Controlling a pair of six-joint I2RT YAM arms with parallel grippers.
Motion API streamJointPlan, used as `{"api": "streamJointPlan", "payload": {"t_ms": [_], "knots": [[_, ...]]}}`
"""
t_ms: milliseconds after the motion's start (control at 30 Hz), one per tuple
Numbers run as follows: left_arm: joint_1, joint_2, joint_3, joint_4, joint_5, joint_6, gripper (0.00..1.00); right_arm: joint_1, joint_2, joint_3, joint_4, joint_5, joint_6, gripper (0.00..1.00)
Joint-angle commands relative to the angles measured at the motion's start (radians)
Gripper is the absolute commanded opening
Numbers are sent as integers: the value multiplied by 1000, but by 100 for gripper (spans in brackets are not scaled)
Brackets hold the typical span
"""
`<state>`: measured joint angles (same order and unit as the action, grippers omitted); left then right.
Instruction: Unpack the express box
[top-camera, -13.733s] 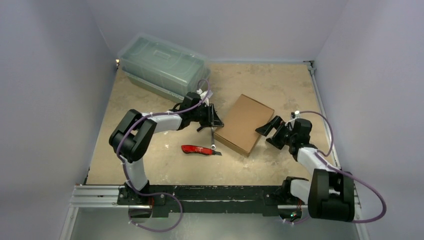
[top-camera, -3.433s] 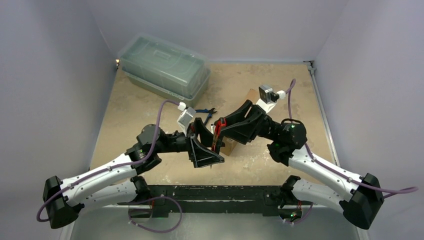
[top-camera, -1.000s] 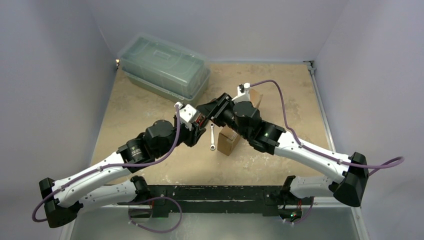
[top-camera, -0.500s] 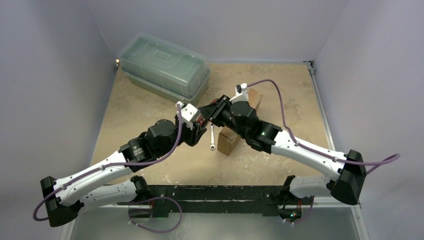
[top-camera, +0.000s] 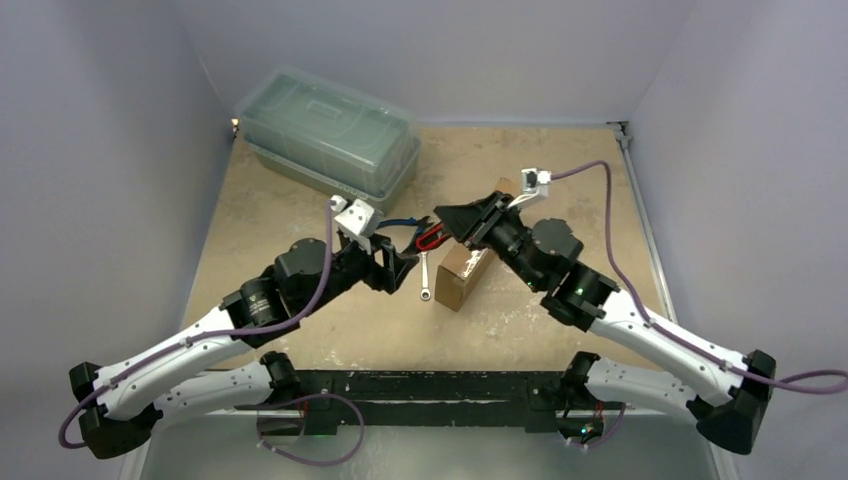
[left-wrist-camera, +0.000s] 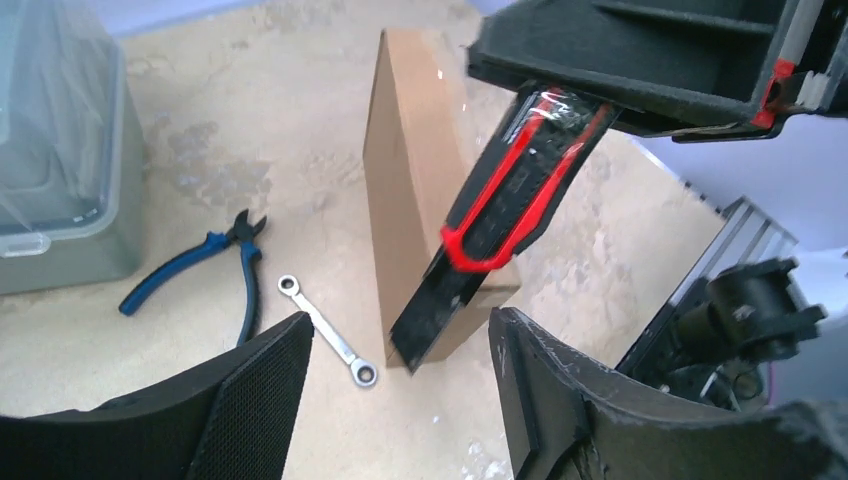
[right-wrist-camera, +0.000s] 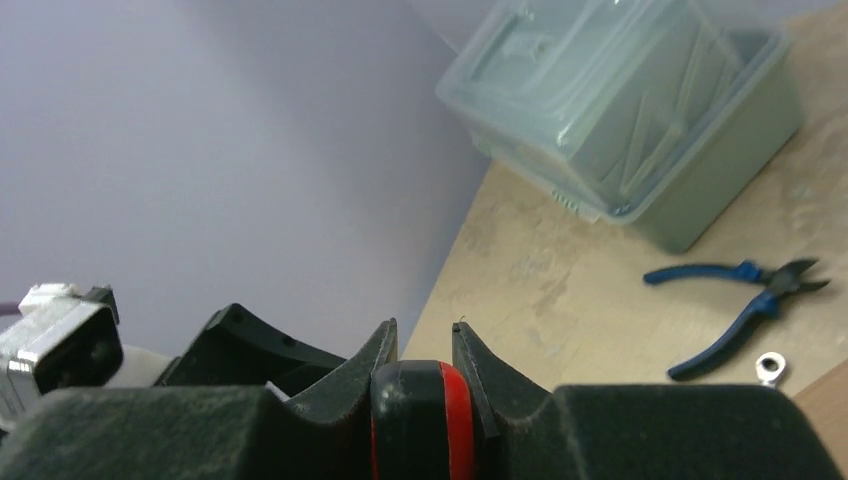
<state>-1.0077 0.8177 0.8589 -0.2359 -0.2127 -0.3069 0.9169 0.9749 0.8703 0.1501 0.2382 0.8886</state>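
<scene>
The express box (top-camera: 462, 277) is a plain brown cardboard mailer standing on its long edge mid-table; the right arm covers its far part. In the left wrist view the express box (left-wrist-camera: 410, 170) rises behind a red and black utility knife (left-wrist-camera: 500, 200). My right gripper (right-wrist-camera: 425, 350) is shut on that knife (right-wrist-camera: 420, 420), holding it in the air left of the box. My left gripper (left-wrist-camera: 400, 345) is open and empty just left of the knife tip, touching nothing. Seen from above, the left gripper (top-camera: 400, 265) sits left of the box.
A silver ratchet wrench (top-camera: 426, 278) lies on the table beside the box's left face. Blue-handled pliers (top-camera: 400, 224) lie behind it. A large translucent grey-green lidded container (top-camera: 330, 135) stands at the back left. Side walls close in the table.
My left gripper has opened, let go of the knife and drawn back to the left. The right gripper has shut on the knife and has swung it rightward toward the box.
</scene>
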Motion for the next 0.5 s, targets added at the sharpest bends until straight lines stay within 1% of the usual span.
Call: {"api": "streamJointPlan", "payload": {"t_ms": [0,67,167,233,333,467], "knots": [[3,-16,111,-17,-72,-63,66,-22,-113,36,38,38,-203,0],[3,-6,142,-46,-133,-85,66,-24,-169,37,50,28,-303,0],[3,1,169,-83,-241,-132,69,-24,-227,57,19,46,-384,0],[3,6,175,-95,-285,-156,71,-24,-254,71,-8,62,-428,0],[4,18,176,-96,-297,-174,72,-24,-263,115,-103,93,-465,0],[4,29,173,-99,-298,-195,72,-24,-294,120,-145,102,-489,0]]}}
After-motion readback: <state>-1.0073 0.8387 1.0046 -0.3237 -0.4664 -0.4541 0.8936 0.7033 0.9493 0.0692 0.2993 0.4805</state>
